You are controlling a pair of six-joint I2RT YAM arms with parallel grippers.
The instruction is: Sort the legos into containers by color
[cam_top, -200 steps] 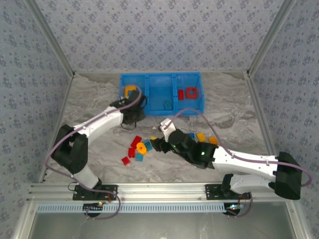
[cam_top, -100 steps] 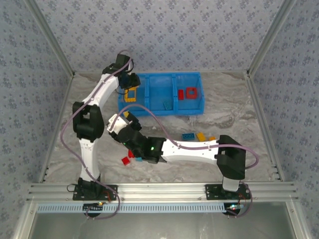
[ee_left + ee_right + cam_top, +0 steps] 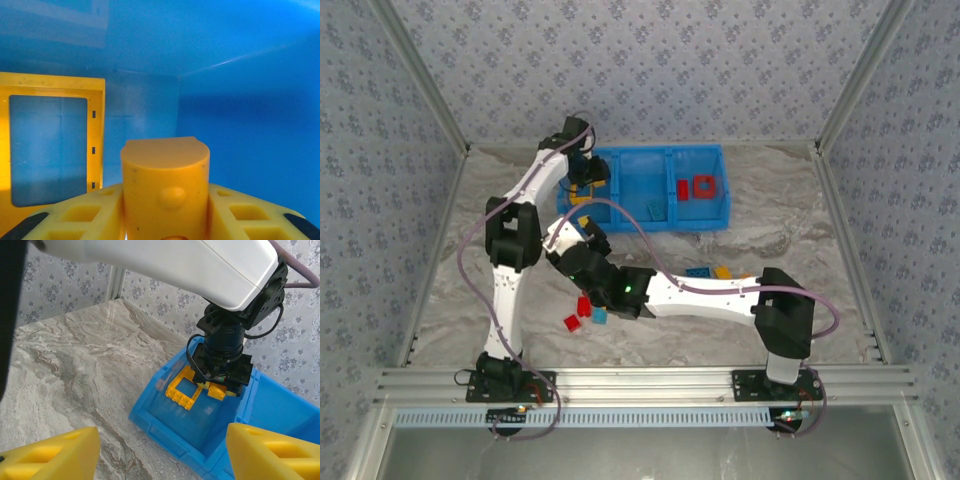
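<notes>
The blue bin point(image 3: 642, 151) stands at the back. My left gripper point(image 3: 586, 178) hangs low in the bin's left compartment. Its fingers point(image 3: 82, 215) lie against both sides of a yellow round-topped lego point(image 3: 165, 170). A yellow open-frame lego point(image 3: 50, 87) lies just beyond it on the bin floor point(image 3: 240, 135). From the right wrist, the frame lego point(image 3: 184, 390) and the held lego point(image 3: 216, 391) show under the left gripper point(image 3: 220, 382). My right gripper point(image 3: 162, 447) hovers open and empty over the table before the bin's front left corner point(image 3: 150, 415). Loose red point(image 3: 583, 305), blue point(image 3: 599, 315) and yellow point(image 3: 722, 271) legos lie on the table.
The bin's right compartment holds red legos point(image 3: 703, 186), and a small dark piece point(image 3: 653, 210) lies in the middle one. The right arm point(image 3: 700, 292) stretches leftward across the loose pile. Walls close in at both sides.
The left arm moved from over the bin's front edge back and slightly down into the left compartment. The right arm swept left from the pile toward the bin's front left corner.
</notes>
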